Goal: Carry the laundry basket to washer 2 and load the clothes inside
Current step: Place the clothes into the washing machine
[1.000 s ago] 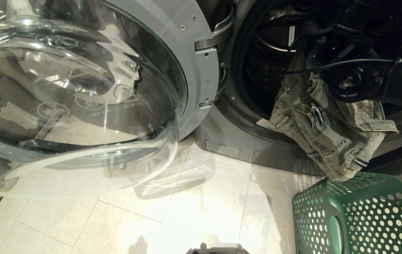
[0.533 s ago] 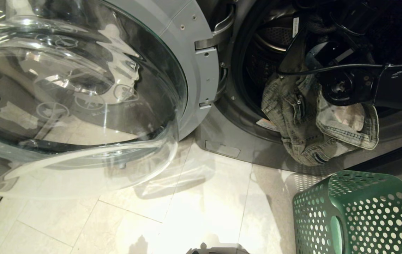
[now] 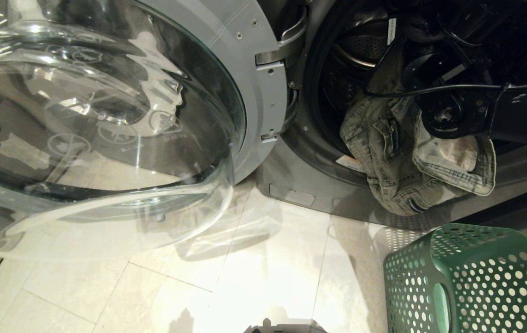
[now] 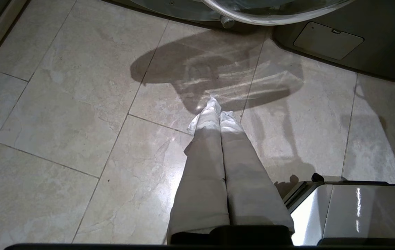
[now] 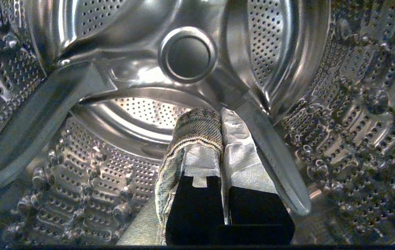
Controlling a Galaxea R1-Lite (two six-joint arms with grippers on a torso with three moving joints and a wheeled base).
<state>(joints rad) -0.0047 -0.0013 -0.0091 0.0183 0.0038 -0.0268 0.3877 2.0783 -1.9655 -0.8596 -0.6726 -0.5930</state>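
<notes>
The dark grey washer (image 3: 291, 175) stands with its round glass door (image 3: 106, 115) swung wide to the left; its number label is out of view. My right arm (image 3: 513, 115) reaches into the opening. Inside the steel drum (image 5: 187, 55), my right gripper (image 5: 221, 118) is shut on the clothes (image 5: 194, 128), whose fabric folds over one finger. The rest of the pale grey-green clothes (image 3: 411, 157) hangs over the lower lip of the opening. The green laundry basket (image 3: 471, 277) sits on the floor just below. My left gripper (image 4: 218, 107) hangs shut and empty over the tiles.
Pale floor tiles (image 3: 244, 277) lie before the machine. The open door takes up the left half of the head view. The washer's lower panel has a small service flap (image 4: 327, 40). Part of my own base (image 4: 357, 211) shows beside the left gripper.
The clothes have been drawn up and further into the opening; the hem that hung down near the basket now sits higher. My right wrist has shifted slightly upward. The left arm is still.
</notes>
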